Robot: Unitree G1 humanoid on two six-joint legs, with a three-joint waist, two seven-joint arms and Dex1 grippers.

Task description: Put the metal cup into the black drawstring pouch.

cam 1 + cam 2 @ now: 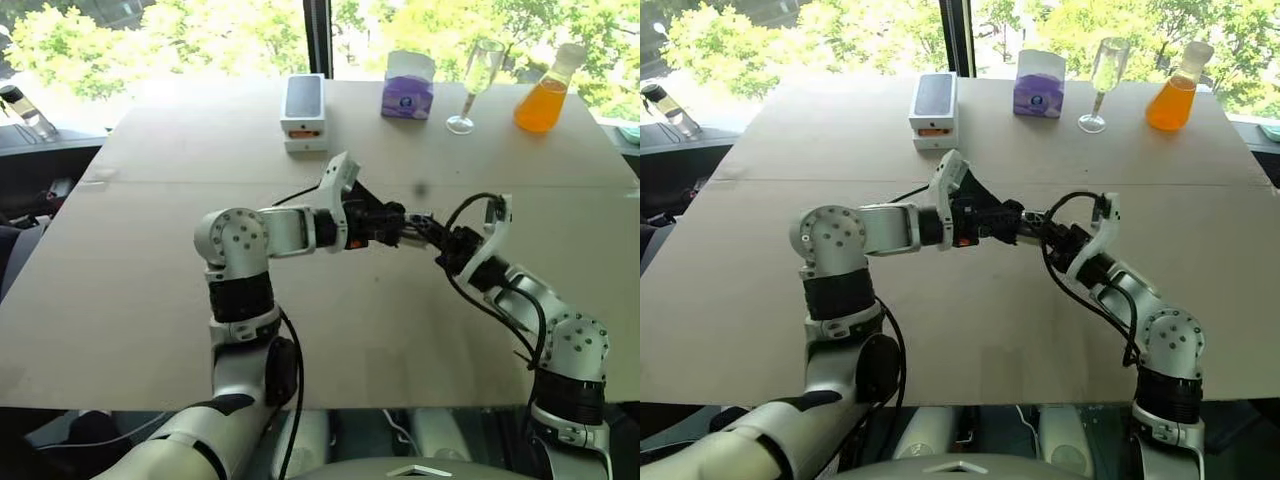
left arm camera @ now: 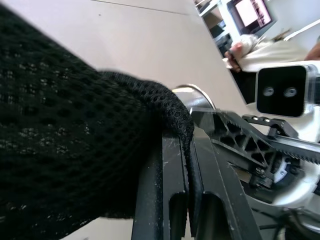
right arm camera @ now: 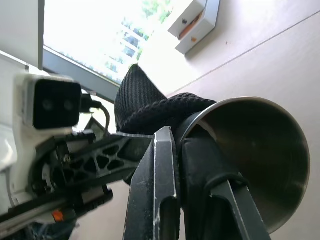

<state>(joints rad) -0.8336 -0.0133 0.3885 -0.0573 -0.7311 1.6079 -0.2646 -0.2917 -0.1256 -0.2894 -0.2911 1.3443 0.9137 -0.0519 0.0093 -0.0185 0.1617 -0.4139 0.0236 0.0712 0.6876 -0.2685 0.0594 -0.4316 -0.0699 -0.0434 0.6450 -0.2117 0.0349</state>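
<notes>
Both grippers meet above the middle of the table [image 1: 120, 290]. The black drawstring pouch [image 1: 372, 213] is a dark mesh bundle between them. My left gripper [image 2: 187, 135] is shut on the edge of the pouch [image 2: 75, 150] fabric. Just past that edge, the rim of the metal cup [image 2: 192, 94] peeks out. My right gripper [image 3: 172, 137] is shut on the rim of the metal cup [image 3: 255, 155], whose shiny inside faces the wrist camera. The pouch [image 3: 145, 107] fabric wraps against the cup's rim at the fingers.
Along the far edge of the table stand a white phone box [image 1: 304, 112], a purple tissue box [image 1: 407, 88], a clear stemmed glass [image 1: 478, 85] and an orange-liquid flask [image 1: 545, 95]. A small bottle [image 1: 28, 112] sits off the table at the far left.
</notes>
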